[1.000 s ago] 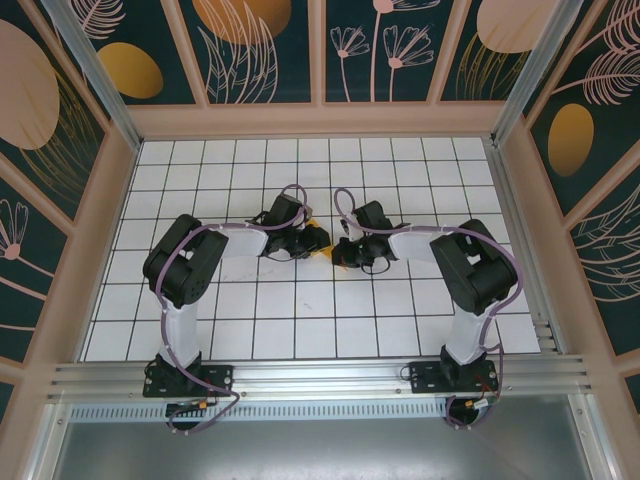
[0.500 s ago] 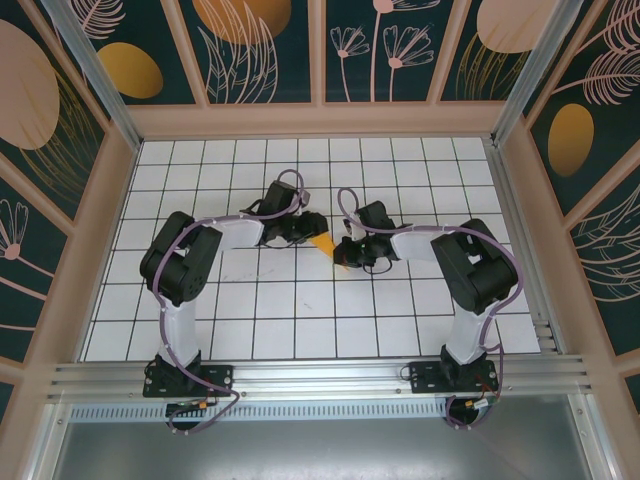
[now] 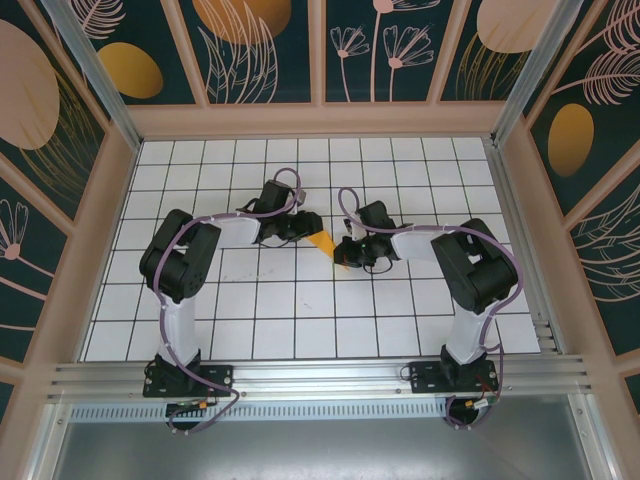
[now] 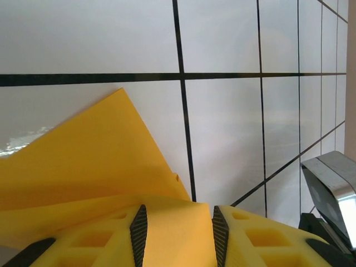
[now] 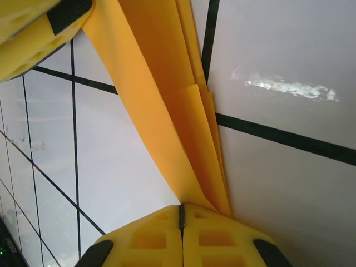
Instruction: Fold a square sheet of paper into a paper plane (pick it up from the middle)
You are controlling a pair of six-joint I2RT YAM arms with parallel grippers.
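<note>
Plainly, the orange-yellow paper (image 5: 167, 111) is a narrow, layered, creased strip clenched by the right fingers (image 5: 217, 239); the left fingers (image 4: 256, 239) stand parted around its other end.

No readable text, label, brand or number on anything here

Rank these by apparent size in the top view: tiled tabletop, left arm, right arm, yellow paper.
1. the tiled tabletop
2. the left arm and the right arm, which look alike, so unranked
3. the yellow paper, smallest, partly hidden
</note>
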